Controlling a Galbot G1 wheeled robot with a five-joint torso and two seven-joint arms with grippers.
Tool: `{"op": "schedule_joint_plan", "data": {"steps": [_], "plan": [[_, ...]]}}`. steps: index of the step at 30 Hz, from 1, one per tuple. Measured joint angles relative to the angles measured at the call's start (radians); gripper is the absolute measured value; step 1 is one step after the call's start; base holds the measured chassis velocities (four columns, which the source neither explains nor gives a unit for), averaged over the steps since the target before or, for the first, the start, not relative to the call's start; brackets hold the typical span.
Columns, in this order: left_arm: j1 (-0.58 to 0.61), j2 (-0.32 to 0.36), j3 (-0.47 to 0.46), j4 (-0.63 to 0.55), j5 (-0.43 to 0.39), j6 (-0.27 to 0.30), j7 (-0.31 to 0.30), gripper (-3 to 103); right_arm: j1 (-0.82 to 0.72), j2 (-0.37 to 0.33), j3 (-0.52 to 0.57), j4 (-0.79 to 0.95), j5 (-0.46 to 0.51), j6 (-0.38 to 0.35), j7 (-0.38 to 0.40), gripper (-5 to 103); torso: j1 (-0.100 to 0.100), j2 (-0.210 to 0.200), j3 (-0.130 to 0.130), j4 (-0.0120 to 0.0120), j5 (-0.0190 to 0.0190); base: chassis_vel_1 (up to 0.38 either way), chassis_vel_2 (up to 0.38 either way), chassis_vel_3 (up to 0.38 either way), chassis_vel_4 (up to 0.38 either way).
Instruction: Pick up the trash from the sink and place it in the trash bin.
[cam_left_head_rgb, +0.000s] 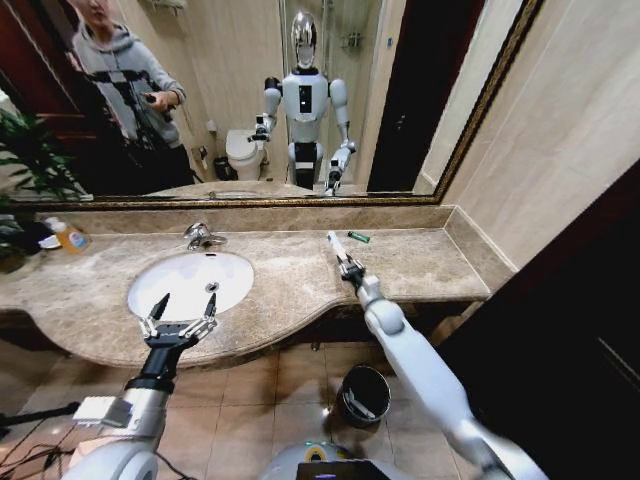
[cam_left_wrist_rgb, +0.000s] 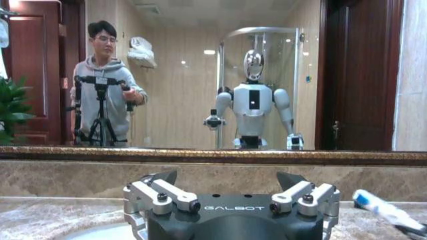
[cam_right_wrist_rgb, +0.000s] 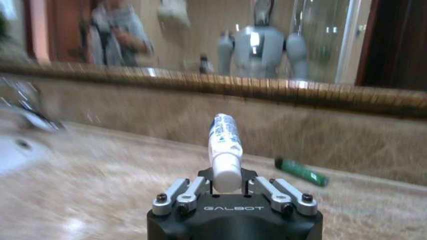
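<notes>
While above veined marble, right gripper (cam_left_head_rgb: 343, 258) round white tube (cam_right_wrist_rgb: 224, 150).

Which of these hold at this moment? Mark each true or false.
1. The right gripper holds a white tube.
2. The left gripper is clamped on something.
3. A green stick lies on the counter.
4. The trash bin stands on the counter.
1. True: the right gripper is shut on a white tube.
2. False: the left gripper is open and empty over the sink.
3. True: the green stick lies by the backsplash.
4. False: the trash bin stands on the floor.
</notes>
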Motion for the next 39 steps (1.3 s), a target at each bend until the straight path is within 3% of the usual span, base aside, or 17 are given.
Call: {"op": "schedule_joint_plan", "data": {"steps": [5, 10, 15, 17, 21, 31, 33, 36, 39], "plan": [[0.000, 0.000, 0.000, 0.000, 0.000, 0.000, 0.000, 100, -0.168, -0.026, 0.053, 0.143, 0.025, 0.145, 0.002, 24, 0.000, 0.000, 0.000, 0.0003, 0.0001, 0.000, 0.000, 0.000, 0.000], [0.000, 0.000, 0.000, 0.000, 0.000, 0.000, 0.000, 100, -0.370, 0.024, 0.138, 0.239, 0.011, 0.263, 0.006, 24, 0.000, 0.000, 0.000, 0.0002, 0.0001, 0.000, 0.000, 0.000, 0.000], [0.000, 0.000, 0.000, 0.000, 0.000, 0.000, 0.000, 100, -0.513, 0.060, 0.201, 0.229, -0.025, 0.408, 0.005, 24, 0.000, 0.000, 0.000, 0.0003, 0.0000, 0.000, 0.000, 0.000, 0.000], [0.000, 0.000, 0.000, 0.000, 0.000, 0.000, 0.000, 100, -0.584, 0.076, 0.202, 0.164, -0.021, 0.507, 0.029, 24, 0.000, 0.000, 0.000, 0.0002, 0.0001, 0.000, 0.000, 0.000, 0.000], [0.000, 0.000, 0.000, 0.000, 0.000, 0.000, 0.000, 100, -0.633, 0.079, 0.178, 0.080, -0.010, 0.564, 0.060, 24, 0.000, 0.000, 0.000, 0.0001, 0.0002, 0.000, 0.000, 0.000, 0.000], [0.000, 0.000, 0.000, 0.000, 0.000, 0.000, 0.000, 100, -0.631, 0.085, 0.143, -0.105, 0.040, 0.599, 0.074, 24, 0.000, 0.000, 0.000, 0.0002, 0.0001, 0.000, 0.000, 0.000, 0.000], [0.000, 0.000, 0.000, 0.000, 0.000, 0.000, 0.000, 100, -0.575, 0.091, 0.140, -0.271, -0.012, 0.646, 0.079, 24, 0.000, 0.000, 0.000, 0.0003, 0.0001, 0.000, 0.000, 0.000, 0.000], [0.000, 0.000, 0.000, 0.000, 0.000, 0.000, 0.000, 100, -0.544, 0.101, 0.142, -0.362, -0.058, 0.681, 0.082, 24, 0.000, 0.000, 0.000, 0.0002, 0.0001, 0.000, 0.000, 0.000, 0.000], [0.000, 0.000, 0.000, 0.000, 0.000, 0.000, 0.000, 100, -0.434, 0.137, 0.143, -0.669, -0.149, 0.742, 0.083, 24, 0.000, 0.000, 0.000, 0.0004, 0.0002, 0.000, 0.000, 0.000, 0.000]]}}
